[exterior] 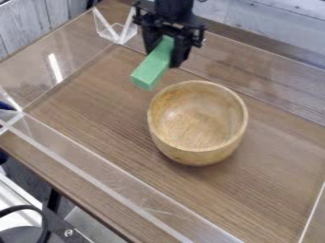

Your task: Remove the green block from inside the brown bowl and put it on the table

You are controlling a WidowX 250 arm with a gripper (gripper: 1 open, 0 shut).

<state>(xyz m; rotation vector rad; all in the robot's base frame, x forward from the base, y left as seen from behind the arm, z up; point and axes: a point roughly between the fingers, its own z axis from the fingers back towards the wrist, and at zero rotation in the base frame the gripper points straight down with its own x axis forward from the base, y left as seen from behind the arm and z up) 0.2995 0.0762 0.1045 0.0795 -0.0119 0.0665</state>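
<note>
Fingers of the hand (169,49) clamp the green block (151,68), which hangs tilted in the air above the worktop (89,114), with the brown bowl (197,121) just below-right of it and a clear acrylic wall (117,27) behind-left.

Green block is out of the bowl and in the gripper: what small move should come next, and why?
Probably lower it straight down. The gripper holds the green block in the air, clear of the brown bowl, over bare table, so nothing seems to block a descent.
</note>
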